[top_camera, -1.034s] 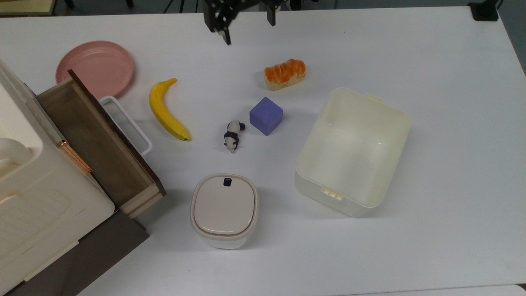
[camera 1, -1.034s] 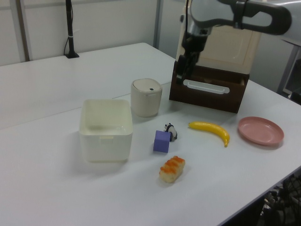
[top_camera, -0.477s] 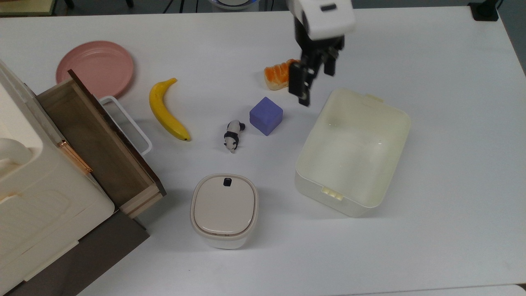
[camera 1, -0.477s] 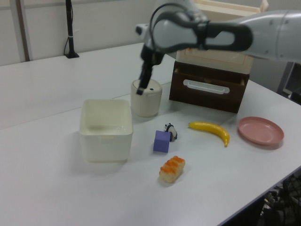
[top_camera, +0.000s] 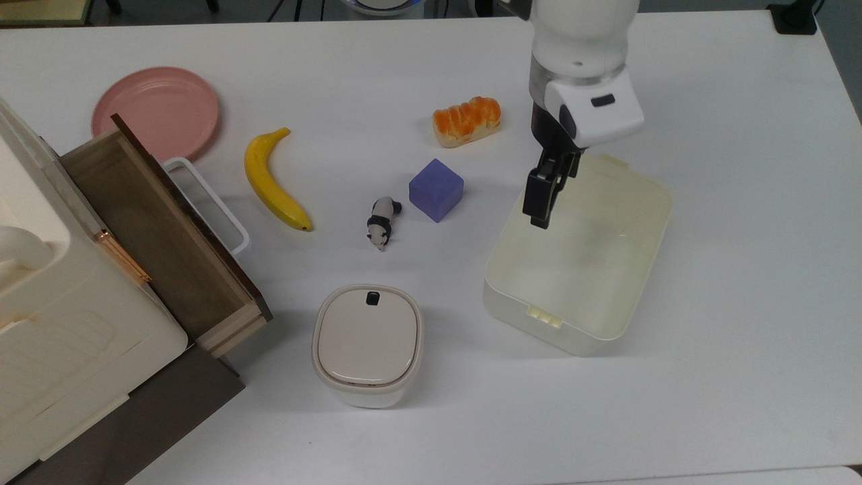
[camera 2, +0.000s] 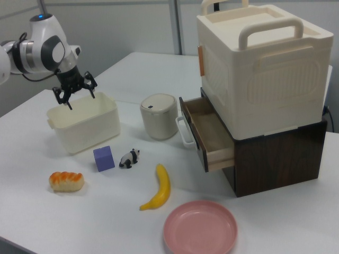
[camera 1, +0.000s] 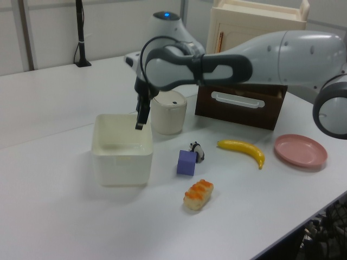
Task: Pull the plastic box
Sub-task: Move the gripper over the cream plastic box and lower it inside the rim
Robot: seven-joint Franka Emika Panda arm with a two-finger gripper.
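Since half a second ago, gripper (camera 2: 74, 92) swung from beside the bread to over the plastic box (top_camera: 579, 249), jaws spread and empty

Fingers (top_camera: 541, 199) hang above the box's rim near the purple cube (top_camera: 436, 189); smooth cream tub, rounded corners, ribbed clip tab, bare white table (top_camera: 741, 269) open on its far side in the top view's right

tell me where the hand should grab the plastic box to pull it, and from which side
Probably the thin upright wall, taken from straight above. The plastic box has no lid, so its rim is exposed all round and one finger can drop inside and one outside. The hand, fingers spread, hangs over the long wall facing the purple cube, the nearest spot. The ribbed tab looks too small.
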